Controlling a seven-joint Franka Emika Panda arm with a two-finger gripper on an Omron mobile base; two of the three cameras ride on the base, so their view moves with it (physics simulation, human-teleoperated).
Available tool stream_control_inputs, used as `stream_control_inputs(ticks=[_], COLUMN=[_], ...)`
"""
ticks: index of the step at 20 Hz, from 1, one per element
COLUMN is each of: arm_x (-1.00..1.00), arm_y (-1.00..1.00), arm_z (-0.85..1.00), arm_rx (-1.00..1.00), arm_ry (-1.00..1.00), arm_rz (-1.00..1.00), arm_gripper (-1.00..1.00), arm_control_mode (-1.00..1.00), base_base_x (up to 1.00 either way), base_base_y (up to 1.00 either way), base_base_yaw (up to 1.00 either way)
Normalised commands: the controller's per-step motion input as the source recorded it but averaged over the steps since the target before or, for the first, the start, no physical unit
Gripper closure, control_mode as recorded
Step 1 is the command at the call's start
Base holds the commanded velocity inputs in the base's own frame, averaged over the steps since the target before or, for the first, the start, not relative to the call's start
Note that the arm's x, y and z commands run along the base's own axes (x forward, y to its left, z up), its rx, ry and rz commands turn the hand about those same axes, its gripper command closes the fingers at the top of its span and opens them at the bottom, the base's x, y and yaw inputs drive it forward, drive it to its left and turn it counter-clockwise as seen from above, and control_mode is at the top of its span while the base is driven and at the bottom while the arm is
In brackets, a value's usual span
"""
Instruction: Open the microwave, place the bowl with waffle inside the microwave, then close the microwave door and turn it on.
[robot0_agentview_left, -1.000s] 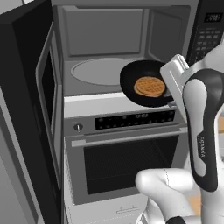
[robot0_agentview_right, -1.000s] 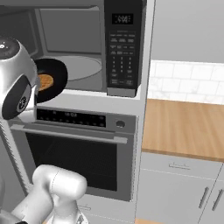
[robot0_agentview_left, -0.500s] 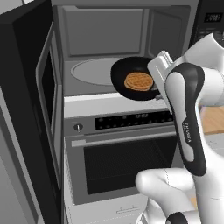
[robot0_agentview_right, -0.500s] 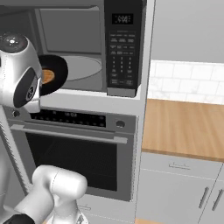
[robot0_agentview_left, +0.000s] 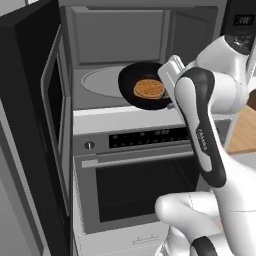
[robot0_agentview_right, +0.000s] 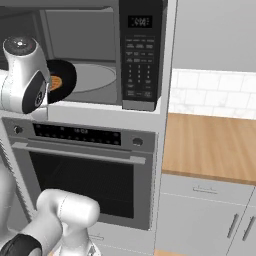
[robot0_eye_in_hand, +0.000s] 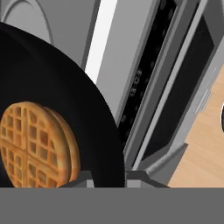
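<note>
While gripped, bowl (robot0_eye_in_hand: 52, 109) rim between jaws

A steel-fronted oven (robot0_agentview_right: 85, 170) is built into a tall grey housing, with a dark glass door, a long horizontal handle (robot0_agentview_right: 75, 152), a black control strip and 2 round knobs (robot0_agentview_right: 136, 142) (1 at each end of the strip). To its right runs a wooden countertop (robot0_agentview_right: 210, 147) over grey cabinets (robot0_agentview_right: 205, 217) with slim bar pulls. A white tiled backsplash (robot0_agentview_right: 212, 92) rises behind the counter, below a plain grey wall (robot0_agentview_right: 215, 32). The light is even and soft
</note>
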Motion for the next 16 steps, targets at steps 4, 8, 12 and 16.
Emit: stream_control_inputs(ticks=[4, 8, 12, 16], arm_x=[0.47, 0.66, 0.67, 0.56], arm_y=[0.01, 0.0, 0.0, 0.0], arm_z=[0.14, 0.17, 0.05, 0.0], arm_rx=[0.0, 0.0, 0.0, 0.0], arm_ry=[0.0, 0.0, 0.0, 0.0], arm_rz=[0.0, 0.0, 0.0, 0.0], arm_gripper=[1.0, 1.0, 1.0, 1.0], arm_control_mode=[-1.0, -1.0, -1.0, -1.0], base_base_x=[0.0, 0.0, 0.0, 0.0], base_base_y=[0.0, 0.0, 0.0, 0.0], base_base_yaw=[0.0, 0.0, 0.0, 0.0])
